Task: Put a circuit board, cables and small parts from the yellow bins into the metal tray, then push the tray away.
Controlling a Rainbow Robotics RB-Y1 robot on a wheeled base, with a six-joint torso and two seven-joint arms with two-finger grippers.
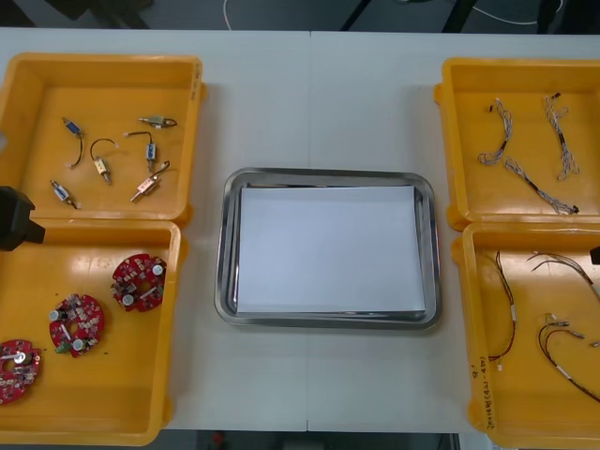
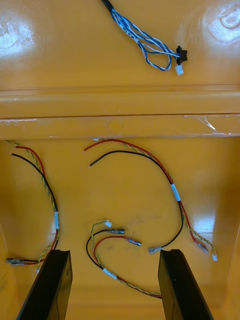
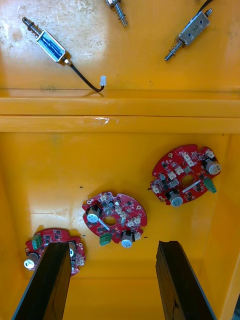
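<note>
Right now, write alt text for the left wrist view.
The left end effector, open, hovers over a yellow bin holding three round red circuit boards; small metal parts lie in the neighbouring bin.

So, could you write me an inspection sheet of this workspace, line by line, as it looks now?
Surface: light table, a seam down its middle.
Job's things: metal tray, white inside, nothing in it, between four yellow bins; three circuit boards in the near left bin; small metal parts in the far left bin.
Clutter: nothing seen.
Grippers: left gripper open above the circuit boards; right gripper open above the red, yellow and black cables.
Cables: blue and white cables in the far right bin; red, yellow and black cables in the near right bin.
Surroundings: dark floor beyond the far edge.
</note>
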